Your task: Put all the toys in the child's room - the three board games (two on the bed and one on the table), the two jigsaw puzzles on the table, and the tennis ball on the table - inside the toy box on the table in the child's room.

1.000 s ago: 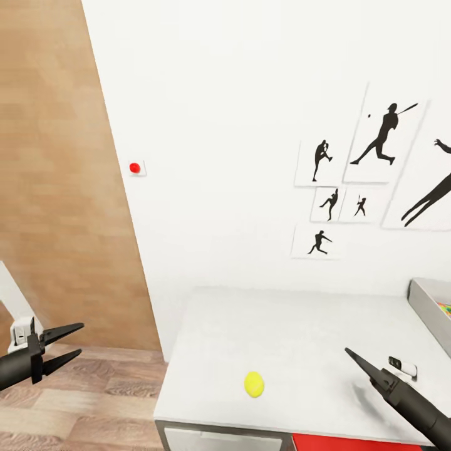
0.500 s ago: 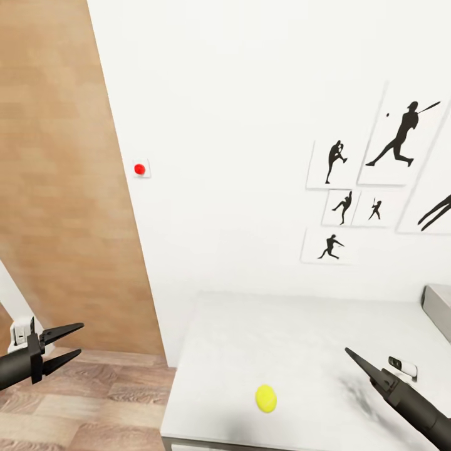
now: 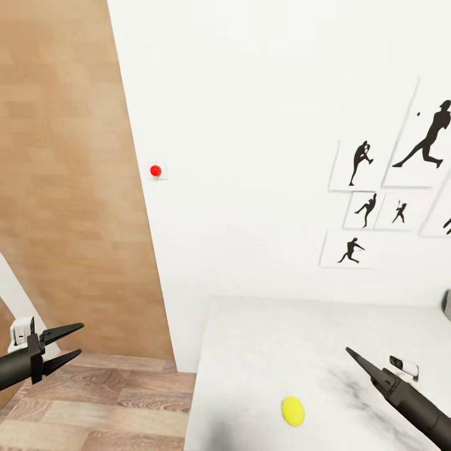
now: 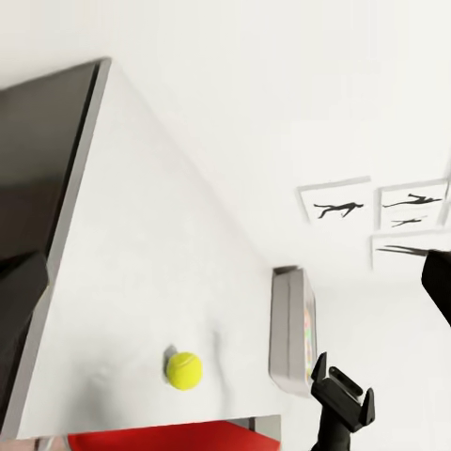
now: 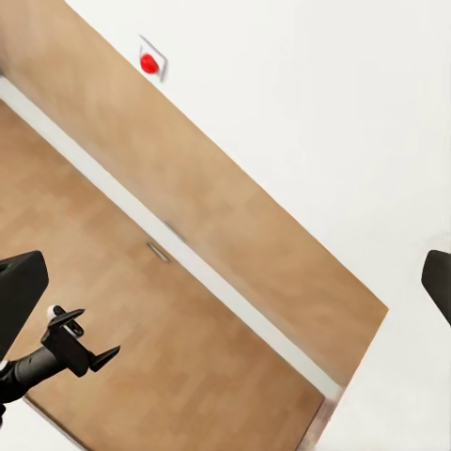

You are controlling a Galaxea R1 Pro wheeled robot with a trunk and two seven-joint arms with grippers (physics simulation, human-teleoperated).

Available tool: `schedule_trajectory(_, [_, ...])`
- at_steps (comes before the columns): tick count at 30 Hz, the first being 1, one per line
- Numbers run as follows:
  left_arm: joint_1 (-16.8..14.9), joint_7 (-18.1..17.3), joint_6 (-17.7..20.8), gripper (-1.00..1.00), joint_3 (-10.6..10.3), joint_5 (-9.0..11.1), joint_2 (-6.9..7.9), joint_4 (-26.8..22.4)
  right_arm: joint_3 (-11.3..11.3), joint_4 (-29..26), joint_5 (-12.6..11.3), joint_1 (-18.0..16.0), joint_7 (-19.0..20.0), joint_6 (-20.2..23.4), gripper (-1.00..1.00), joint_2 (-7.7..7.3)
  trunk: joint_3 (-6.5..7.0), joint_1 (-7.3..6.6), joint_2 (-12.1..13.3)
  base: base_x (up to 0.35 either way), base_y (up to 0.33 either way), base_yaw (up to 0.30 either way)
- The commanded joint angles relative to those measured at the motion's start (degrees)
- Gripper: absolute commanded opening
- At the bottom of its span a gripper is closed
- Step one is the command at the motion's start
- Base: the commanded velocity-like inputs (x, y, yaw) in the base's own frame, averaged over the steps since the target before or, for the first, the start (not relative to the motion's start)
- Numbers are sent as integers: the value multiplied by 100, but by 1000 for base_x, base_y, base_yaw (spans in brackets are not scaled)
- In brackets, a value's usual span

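On the bench (image 3: pixel 263 351), near its front edge, sits the tennis ball (image 3: pixel 293 411): light, round, likely to roll; grip across its middle. Left end effector (image 3: pixel 70 343) open, empty, over floor. Right end effector (image 3: pixel 357 359) empty; opening cannot be judged.

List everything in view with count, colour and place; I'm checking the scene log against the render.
tennis ball: one, yellow, on the table near its front edge
table: one, pale grey, against the white wall
toy box: one, light grey, on the table near the wall
wall pictures: several, black baseball silhouettes on white
red button: one, on the wall
floor: wood
left gripper: black, open, over the floor
right gripper: black, above the table
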Motion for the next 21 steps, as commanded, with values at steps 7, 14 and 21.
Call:
schedule_trajectory(7, [-3, -60, 20, 100, 0, -60, 1, 5, -2, -3, -14, -5, -1, 59, 100, 11, -13, 4, -13, 31, 33, 0])
schedule_trajectory(14, [-4, -60, 20, 100, 7, -60, 7, 6, -8, -34, -17, -5, -35, 85, 100, -10, -13, 4, -13, 3, 3, 0])
schedule_trajectory(21, [-6, -60, 20, 100, 14, -60, 20, 6, 25, -278, 59, -5, -249, 442, 100, 37, -13, 4, -13, 0, 0, 0])
